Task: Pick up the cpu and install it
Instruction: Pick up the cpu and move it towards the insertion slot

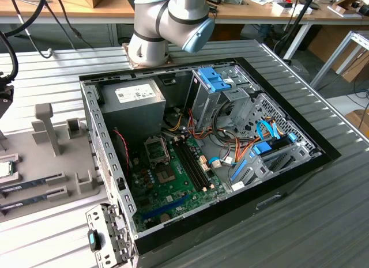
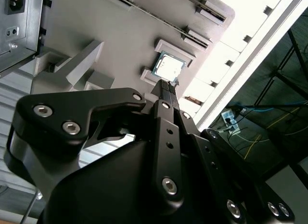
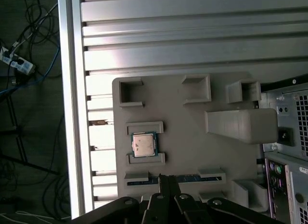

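Note:
The cpu [image 3: 143, 145] is a small square chip with a silvery top. It lies flat in a framed pocket of the grey parts tray [image 3: 192, 132], and shows in both wrist views and at the exterior view's left edge [image 1: 4, 169]. My gripper [image 3: 166, 178] hovers above the tray, a short way from the cpu and not touching it. Its black fingers [image 2: 166, 89] are pressed together, shut with nothing between them. The open computer case [image 1: 86, 106] holds the green motherboard [image 1: 173, 190] with its cpu socket [image 1: 157, 150].
Memory sticks [image 1: 29, 181] lie in slots of the tray beside the cpu. Grey upright posts [image 1: 46, 127] rise from the tray. The power-supply box [image 1: 135, 104], drive cages [image 1: 222, 89] and coloured cables [image 1: 253, 150] fill the case. The table edge [image 3: 72, 113] runs close to the tray.

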You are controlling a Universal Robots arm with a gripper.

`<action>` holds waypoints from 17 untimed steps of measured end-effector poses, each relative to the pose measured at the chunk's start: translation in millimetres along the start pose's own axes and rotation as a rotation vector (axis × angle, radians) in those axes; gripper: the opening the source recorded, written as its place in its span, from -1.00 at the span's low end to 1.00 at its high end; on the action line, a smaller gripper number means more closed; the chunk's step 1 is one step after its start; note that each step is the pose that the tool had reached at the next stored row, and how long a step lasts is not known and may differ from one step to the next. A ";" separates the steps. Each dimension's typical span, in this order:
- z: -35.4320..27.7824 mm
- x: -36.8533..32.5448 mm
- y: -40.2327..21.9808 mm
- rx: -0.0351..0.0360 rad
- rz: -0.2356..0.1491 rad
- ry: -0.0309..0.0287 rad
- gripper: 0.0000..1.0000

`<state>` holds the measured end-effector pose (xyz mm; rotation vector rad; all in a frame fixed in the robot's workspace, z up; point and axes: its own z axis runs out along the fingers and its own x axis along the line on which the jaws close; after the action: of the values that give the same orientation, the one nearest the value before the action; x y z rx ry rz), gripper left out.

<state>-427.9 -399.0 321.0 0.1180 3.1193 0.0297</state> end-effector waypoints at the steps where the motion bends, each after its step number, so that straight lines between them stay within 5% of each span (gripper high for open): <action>1: 0.0 0.0 0.0 0.0000 0.000 0.0001 -0.79; 17: 0.1 0.0 0.0 -0.0006 -0.033 0.0007 -0.79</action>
<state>-427.8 -399.0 321.0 0.0669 3.1212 0.0302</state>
